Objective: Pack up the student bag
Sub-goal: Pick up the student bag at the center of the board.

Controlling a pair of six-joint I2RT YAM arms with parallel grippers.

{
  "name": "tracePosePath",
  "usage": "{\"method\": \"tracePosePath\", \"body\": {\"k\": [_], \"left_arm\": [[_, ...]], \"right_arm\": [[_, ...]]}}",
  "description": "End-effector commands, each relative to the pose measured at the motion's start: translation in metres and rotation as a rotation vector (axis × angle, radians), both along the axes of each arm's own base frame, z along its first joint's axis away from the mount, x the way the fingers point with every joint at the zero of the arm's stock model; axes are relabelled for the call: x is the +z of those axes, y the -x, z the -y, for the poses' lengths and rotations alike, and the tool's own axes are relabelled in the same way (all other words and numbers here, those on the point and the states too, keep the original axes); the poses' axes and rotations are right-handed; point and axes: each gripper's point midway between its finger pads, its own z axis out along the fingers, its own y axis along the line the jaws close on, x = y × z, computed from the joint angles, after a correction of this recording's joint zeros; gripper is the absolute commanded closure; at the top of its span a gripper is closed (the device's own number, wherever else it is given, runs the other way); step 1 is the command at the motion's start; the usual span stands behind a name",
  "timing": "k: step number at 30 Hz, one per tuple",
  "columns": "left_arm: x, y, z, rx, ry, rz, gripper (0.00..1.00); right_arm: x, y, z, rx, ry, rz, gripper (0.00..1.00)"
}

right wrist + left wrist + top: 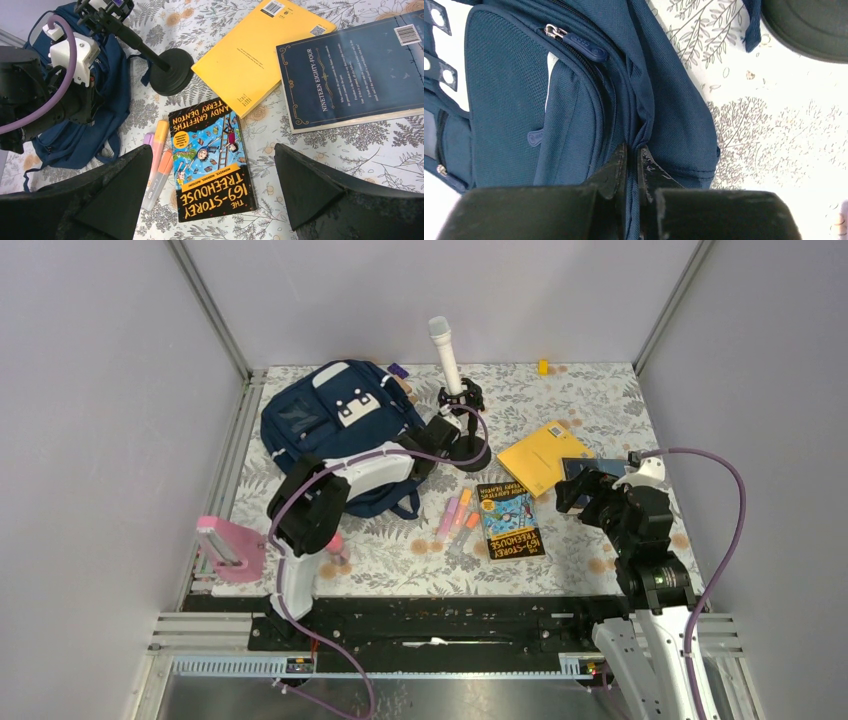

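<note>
Left arm: reaches from its base toward 12 o'clock, over the lower edge of the student bag (320, 420). Left gripper (633, 150): clenched on a raised fold of the navy fabric at the bag's 3 o'clock edge. Right arm: bent low at 4 o'clock on the table (600, 400). Right gripper (212, 150): fingers spread wide, grasping nothing, hovering over the dark blue book. Student bag: lies flat at 10 o'clock of the table's centre; the zip pull (574, 42) sits on a closed-looking seam; contents cannot be seen. Loose on the table: yellow book (540, 455) at 3 o'clock, dark blue book (360, 75) partly on top of it, highlighters (458, 515) just beside the Treehouse book at its 9 o'clock.
</note>
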Motion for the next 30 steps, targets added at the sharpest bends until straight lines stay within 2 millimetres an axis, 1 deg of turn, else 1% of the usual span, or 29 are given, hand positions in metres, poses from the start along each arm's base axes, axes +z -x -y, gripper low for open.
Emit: {"method": "tracePosePath", "body": {"k": [1,3,4,7,10,11,14,15,17,20,26,30], "left_arm": [[0.051,0.003,-0.011,-0.019,-0.046,0.110,1.00],[0.068,0.012,-0.014,-0.031,-0.042,0.129,1.00],[0.080,0.016,-0.016,-0.033,-0.032,0.147,1.00],[0.106,0.030,-0.026,-0.020,0.004,0.175,1.00],[0.117,0.048,-0.038,-0.015,0.026,0.167,1.00],[0.124,0.055,-0.042,-0.010,0.043,0.170,1.00],[0.128,0.076,-0.052,-0.016,0.083,0.151,1.00],[0.127,0.083,-0.053,-0.032,0.103,0.141,1.00],[0.130,0.096,-0.049,-0.083,0.150,0.127,1.00],[0.139,0.114,-0.030,-0.191,0.236,0.119,1.00],[0.162,0.123,-0.020,-0.268,0.300,0.150,1.00],[0.175,0.134,-0.004,-0.366,0.353,0.155,1.00]], "right_arm": [[0.004,0.000,0.004,-0.021,0.004,0.020,0.00],[0.005,0.000,0.004,-0.021,0.004,0.023,0.00],[0.005,0.001,0.004,-0.020,0.004,0.025,0.00],[0.006,0.002,0.004,-0.018,0.003,0.030,0.00],[0.005,0.001,0.002,-0.011,0.001,0.025,0.00],[0.005,0.001,0.002,-0.009,0.000,0.023,0.00],[0.005,0.000,0.002,-0.006,0.004,0.020,0.00],[0.007,0.001,-0.003,0.024,-0.002,0.025,0.00],[0.012,0.000,-0.009,0.059,-0.005,0.044,0.00],[0.019,-0.001,-0.024,0.142,-0.033,0.067,0.00],[0.028,0.005,-0.065,0.367,-0.129,0.069,0.00],[0.029,0.006,-0.080,0.439,-0.144,0.097,0.00]]}}
